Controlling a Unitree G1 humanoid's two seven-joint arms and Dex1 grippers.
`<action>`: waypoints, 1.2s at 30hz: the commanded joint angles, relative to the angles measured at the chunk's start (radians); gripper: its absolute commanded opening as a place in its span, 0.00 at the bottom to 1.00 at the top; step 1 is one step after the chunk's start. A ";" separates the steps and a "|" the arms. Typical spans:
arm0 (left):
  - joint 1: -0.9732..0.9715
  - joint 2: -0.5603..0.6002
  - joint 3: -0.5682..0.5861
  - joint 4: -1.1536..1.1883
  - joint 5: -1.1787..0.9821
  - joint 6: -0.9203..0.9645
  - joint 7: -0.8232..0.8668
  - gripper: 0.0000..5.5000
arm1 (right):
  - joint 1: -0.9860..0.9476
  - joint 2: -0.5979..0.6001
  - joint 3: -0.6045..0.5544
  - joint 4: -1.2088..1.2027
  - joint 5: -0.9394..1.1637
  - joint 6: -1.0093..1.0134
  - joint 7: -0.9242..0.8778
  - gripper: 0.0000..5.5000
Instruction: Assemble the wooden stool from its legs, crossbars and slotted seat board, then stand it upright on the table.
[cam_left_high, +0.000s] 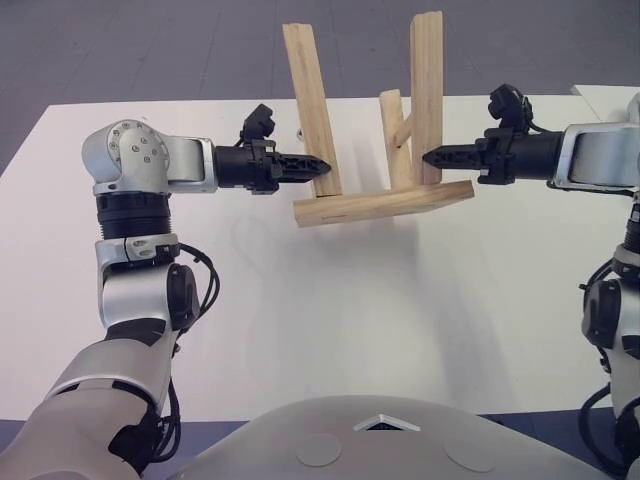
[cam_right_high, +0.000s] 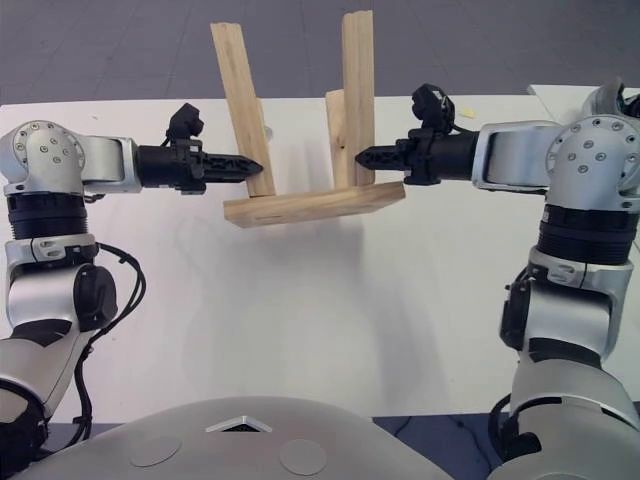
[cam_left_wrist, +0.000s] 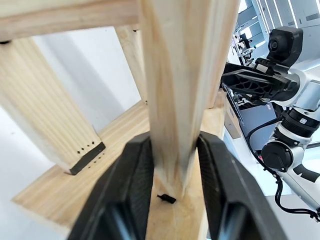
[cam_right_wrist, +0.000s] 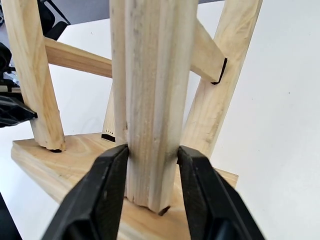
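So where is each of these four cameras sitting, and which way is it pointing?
Left eye: on the head, looking forward and down at the table and upturned stool; both arms show, left gripper and right gripper clamping its legs.
Right eye: beside it on the head, same scene, same arms.
Left wrist: on the left wrist, looking along its fingers at the left leg; the right gripper shows beyond.
Right wrist: on the right wrist, its fingers around the right leg.
Shared: all four see the stool.
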 joint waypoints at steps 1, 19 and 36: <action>-0.112 -0.029 0.090 0.034 -0.038 0.006 0.113 0.22 | -0.086 -0.046 0.243 0.088 0.296 0.084 -0.147 0.28; -0.044 -0.137 0.163 0.199 -0.164 0.007 0.655 0.24 | -0.096 0.017 0.416 0.316 0.656 -0.036 -0.615 0.28; -0.082 0.248 0.161 -0.127 -0.229 -0.012 0.365 0.44 | -0.255 -0.031 0.147 0.372 0.220 0.036 -0.031 0.50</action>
